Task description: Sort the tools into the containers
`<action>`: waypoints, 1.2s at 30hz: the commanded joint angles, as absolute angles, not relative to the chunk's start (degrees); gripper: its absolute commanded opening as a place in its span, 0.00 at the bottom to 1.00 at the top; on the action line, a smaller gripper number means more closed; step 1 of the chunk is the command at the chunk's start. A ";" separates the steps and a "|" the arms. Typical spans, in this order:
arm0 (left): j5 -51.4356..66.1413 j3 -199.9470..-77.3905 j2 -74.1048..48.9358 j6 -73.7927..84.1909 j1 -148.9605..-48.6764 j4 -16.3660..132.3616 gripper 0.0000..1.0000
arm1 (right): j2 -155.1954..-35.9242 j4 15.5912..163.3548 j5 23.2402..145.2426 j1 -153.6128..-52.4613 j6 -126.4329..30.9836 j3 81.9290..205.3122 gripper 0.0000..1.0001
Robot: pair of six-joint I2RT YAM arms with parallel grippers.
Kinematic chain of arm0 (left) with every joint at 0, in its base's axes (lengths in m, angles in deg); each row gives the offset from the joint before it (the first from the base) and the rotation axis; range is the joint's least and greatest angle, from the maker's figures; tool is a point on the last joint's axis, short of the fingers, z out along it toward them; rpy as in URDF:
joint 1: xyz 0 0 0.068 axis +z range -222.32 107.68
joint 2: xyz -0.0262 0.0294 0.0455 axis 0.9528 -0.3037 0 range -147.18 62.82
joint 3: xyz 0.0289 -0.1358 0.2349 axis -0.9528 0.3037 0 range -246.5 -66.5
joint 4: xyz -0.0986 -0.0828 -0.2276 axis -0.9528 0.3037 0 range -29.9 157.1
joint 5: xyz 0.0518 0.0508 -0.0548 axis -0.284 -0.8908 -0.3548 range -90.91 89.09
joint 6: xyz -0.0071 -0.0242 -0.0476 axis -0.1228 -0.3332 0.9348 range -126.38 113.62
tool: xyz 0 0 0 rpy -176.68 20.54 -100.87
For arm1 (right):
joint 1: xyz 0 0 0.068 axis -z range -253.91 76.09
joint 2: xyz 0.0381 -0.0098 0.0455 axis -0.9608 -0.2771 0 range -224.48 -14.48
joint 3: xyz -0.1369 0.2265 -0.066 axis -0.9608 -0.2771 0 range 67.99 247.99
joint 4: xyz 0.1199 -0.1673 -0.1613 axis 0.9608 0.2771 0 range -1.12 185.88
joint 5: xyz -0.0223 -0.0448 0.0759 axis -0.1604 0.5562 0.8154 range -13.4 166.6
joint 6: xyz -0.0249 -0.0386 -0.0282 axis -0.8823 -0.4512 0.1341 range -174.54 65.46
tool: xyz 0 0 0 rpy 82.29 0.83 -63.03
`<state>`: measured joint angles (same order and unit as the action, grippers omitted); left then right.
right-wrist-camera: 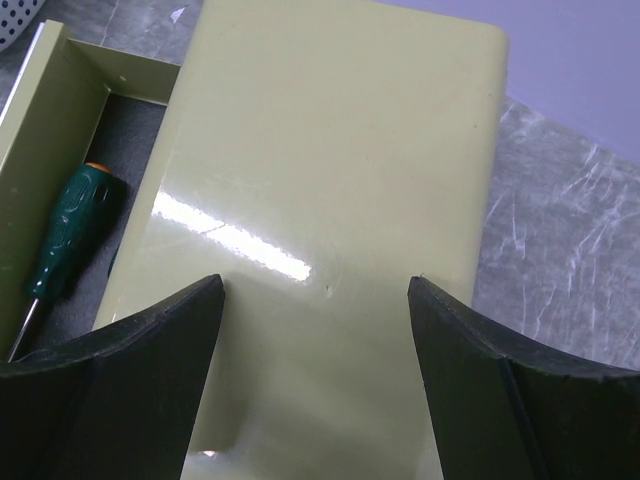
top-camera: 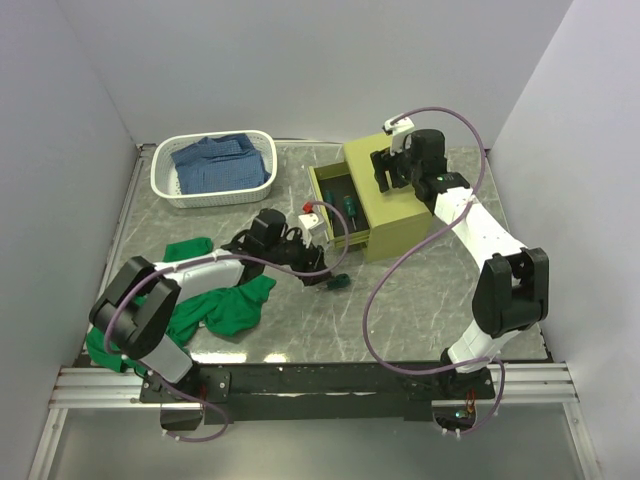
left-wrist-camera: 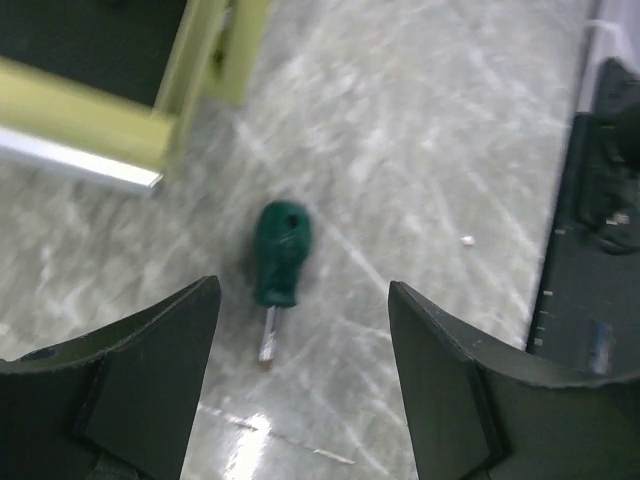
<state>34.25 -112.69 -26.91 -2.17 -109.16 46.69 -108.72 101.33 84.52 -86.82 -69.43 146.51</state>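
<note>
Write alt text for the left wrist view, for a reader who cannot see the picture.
A stubby green-handled screwdriver lies on the grey marbled table, framed between the two dark fingers of the open left gripper, which do not touch it. A corner of the olive-yellow tool chest, with a silver drawer edge, fills the upper left.

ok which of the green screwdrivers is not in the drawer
The stubby screwdriver on the table, in front of the open left gripper; the others lie in the open drawer of the chest.
</note>
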 commanded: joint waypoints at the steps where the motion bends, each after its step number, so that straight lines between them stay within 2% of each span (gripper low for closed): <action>1: 39.53 -115.63 -24.19 -2.60 -109.50 45.51 0.74 | -109.93 113.75 80.20 -85.60 -69.48 142.34 0.82; 8: 27.60 -107.12 -23.74 -16.56 -115.02 41.03 0.75 | -110.02 114.19 78.36 -86.39 -70.71 142.43 0.82; 15: 15.54 -107.54 -28.67 -18.59 -117.05 36.73 0.74 | -109.05 114.63 78.36 -87.18 -70.97 141.74 0.82; 20: 13.86 -109.91 -33.06 -20.18 -117.14 36.02 0.75 | -107.91 114.37 78.71 -87.18 -71.41 139.71 0.82; 28: 18.08 -112.63 -37.72 -19.83 -120.13 36.28 0.74 | -107.12 113.49 78.62 -87.18 -72.20 138.12 0.83; 32: 17.72 -113.17 -39.04 -19.21 -120.75 35.76 0.64 | -106.59 113.31 78.62 -87.18 -72.38 137.51 0.83; 33: 18.07 -113.26 -39.22 -19.65 -121.01 36.02 0.58 | -106.50 113.22 78.53 -87.18 -72.38 137.33 0.83; 34: 18.42 -113.52 -38.96 -19.83 -121.01 36.98 0.42 | -106.33 113.22 78.53 -87.18 -72.47 137.07 0.83; 36: 20.00 -113.17 -38.17 -20.09 -121.10 37.95 0.27 | -106.15 113.14 78.53 -87.18 -72.47 136.72 0.83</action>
